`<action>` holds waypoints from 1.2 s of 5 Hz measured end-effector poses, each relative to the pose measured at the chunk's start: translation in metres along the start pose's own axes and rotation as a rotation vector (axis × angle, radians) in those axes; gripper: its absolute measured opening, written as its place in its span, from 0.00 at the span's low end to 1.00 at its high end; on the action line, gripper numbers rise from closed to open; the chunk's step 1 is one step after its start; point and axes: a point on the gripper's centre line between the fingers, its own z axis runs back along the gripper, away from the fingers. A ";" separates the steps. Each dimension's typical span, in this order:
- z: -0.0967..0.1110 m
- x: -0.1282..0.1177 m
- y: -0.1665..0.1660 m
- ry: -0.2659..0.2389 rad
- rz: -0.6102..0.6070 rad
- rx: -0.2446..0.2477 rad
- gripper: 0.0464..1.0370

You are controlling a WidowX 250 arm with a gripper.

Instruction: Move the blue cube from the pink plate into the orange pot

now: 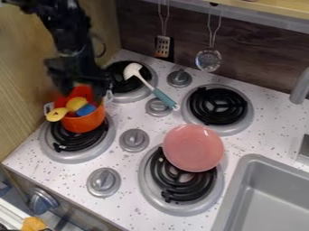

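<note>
"Item under inspection?"

"One pot (89,121), orange-red, with a pale grey handle on either side. Mouth facing up."

"Location?"

"At the left of the counter, over the upper part of a black coil burner (77,140). Contact between base and coil cannot be confirmed."

"Contents?"

"Three pieces noted: a rounded yellow piece (77,103); a blue piece (86,110) just beside it; a second yellow piece (57,114), lying across the rim at left."
</note>
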 end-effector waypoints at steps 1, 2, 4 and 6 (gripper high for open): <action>0.008 0.008 -0.026 -0.003 -0.065 -0.095 0.96; 0.017 0.021 -0.054 -0.026 -0.160 -0.140 0.96; 0.012 0.038 -0.107 -0.051 -0.285 -0.141 0.96; 0.001 0.057 -0.138 -0.192 -0.261 -0.159 0.96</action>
